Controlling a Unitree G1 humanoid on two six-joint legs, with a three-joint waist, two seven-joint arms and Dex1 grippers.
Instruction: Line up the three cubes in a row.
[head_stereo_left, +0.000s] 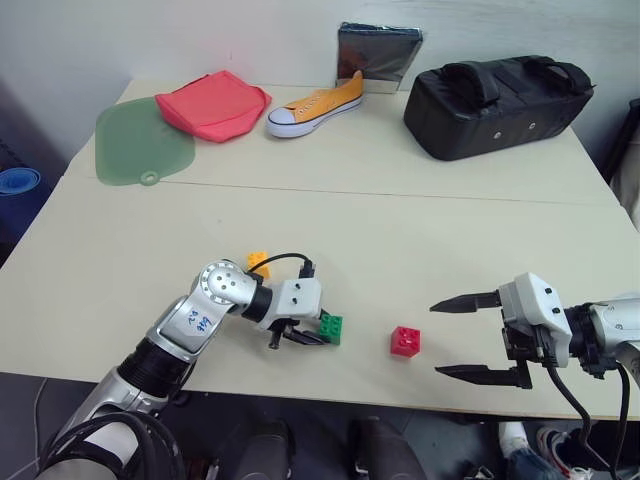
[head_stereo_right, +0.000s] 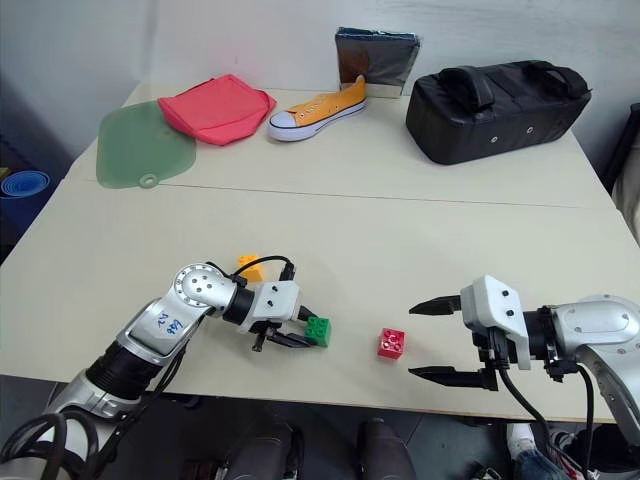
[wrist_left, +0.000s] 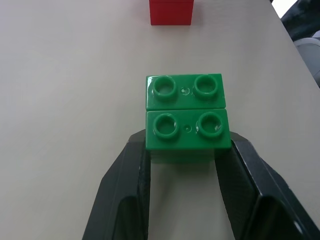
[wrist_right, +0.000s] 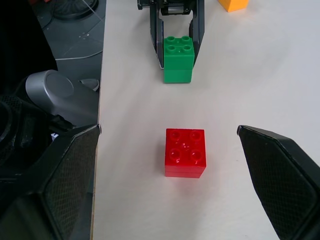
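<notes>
Left gripper (wrist_left: 187, 165) clamps the green studded plastic brick (wrist_left: 186, 112), confirmed by wrist view; right gripper (head_stereo_left: 480, 337) gapes wide, empty, near the red studded brick (head_stereo_left: 405, 341).

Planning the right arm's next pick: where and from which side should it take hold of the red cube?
Grip the red cube across its two flat side walls, low, below the studded top. It sits upright and apart from the green cube, already centred between the open fingers of the right end effector, so a straight approach from the robot's right looks best.

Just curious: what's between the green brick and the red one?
Nothing but bare table separates the green brick and the red brick, seen in the right wrist view.
</notes>
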